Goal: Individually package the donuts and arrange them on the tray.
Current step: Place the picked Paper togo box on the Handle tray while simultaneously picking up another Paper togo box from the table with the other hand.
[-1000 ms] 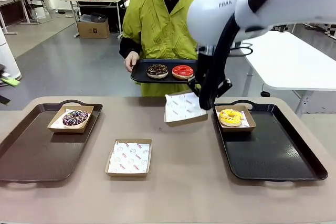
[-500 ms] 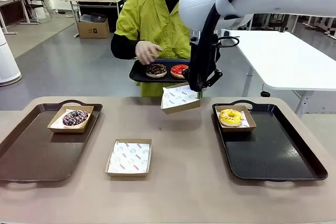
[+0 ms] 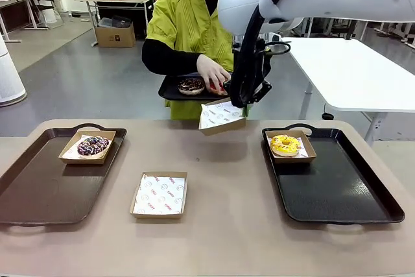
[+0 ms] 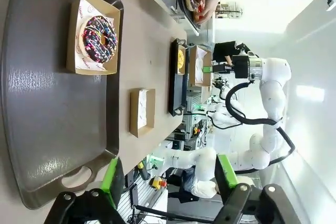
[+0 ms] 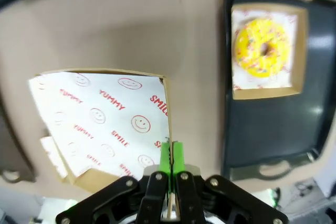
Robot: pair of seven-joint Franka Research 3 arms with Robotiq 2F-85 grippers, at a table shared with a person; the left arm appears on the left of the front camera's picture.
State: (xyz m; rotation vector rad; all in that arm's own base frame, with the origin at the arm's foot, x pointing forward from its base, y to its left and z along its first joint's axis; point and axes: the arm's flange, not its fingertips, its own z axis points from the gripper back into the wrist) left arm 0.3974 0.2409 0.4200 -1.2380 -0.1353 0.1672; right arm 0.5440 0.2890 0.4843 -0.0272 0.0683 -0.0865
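The red donut (image 3: 216, 89) and the chocolate donut (image 3: 191, 85) sit on a small black tray (image 3: 172, 89) that the person holds beyond the far edge of the table (image 3: 227, 238), just behind the right gripper (image 3: 245, 105). The person's hand (image 3: 213, 71) rests on the red one. The yellow donut (image 3: 284, 143) lies in its box at the far left corner of the right tray (image 3: 337, 192), off to the gripper's right and below it. The purple donut (image 3: 93, 146) lies boxed at the far end of the left tray (image 3: 39, 186).

The right gripper's fingers are pinched fully together on the rim of an empty paper-lined box (image 3: 222, 116), held tilted in the air above the table's far edge. The left gripper (image 4: 168, 177) has its jaws spread wide with nothing between them, off to the left of the left tray. Another empty box (image 3: 159, 194) lies mid-table toward the near edge.

Since a second ago the held box has moved towards the person's tray, and the person's hand has gone from that tray's edge to the red donut.
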